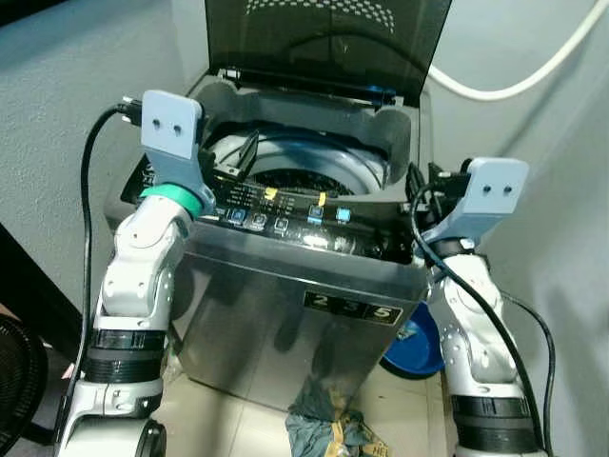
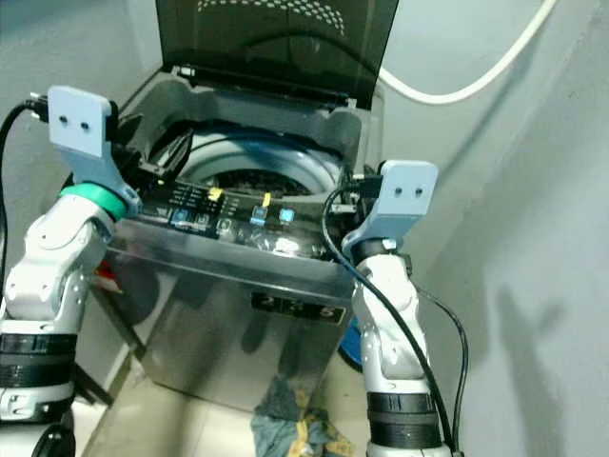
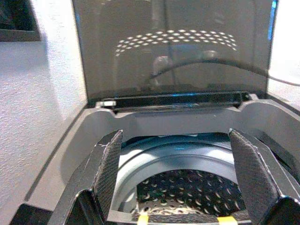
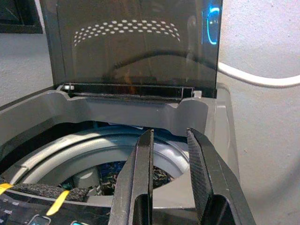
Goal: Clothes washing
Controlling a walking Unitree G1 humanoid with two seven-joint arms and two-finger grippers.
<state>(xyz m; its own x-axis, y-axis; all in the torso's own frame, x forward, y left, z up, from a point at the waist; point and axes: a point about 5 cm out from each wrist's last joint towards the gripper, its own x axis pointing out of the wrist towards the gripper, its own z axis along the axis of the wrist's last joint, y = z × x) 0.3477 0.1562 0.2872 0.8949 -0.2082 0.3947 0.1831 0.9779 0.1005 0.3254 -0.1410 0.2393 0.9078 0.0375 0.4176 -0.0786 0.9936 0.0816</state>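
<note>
A grey top-loading washing machine (image 1: 285,314) stands before me with its dark lid (image 1: 324,38) raised. The perforated drum (image 3: 187,187) shows through the round opening; I cannot tell whether clothes lie in it. My left gripper (image 3: 176,136) hovers over the front left of the opening, behind the control panel (image 1: 285,214), its fingers spread wide with nothing between them. My right gripper (image 4: 169,131) is at the front right rim, its fingers a narrow gap apart and holding nothing. A crumpled grey-blue and yellow cloth (image 1: 324,424) lies on the floor at the machine's foot.
Walls close in on the left, the back and the right. A white hose (image 1: 514,76) runs along the back wall. A blue basin (image 1: 419,343) sits on the floor right of the machine. A dark fan (image 1: 14,381) stands at the lower left.
</note>
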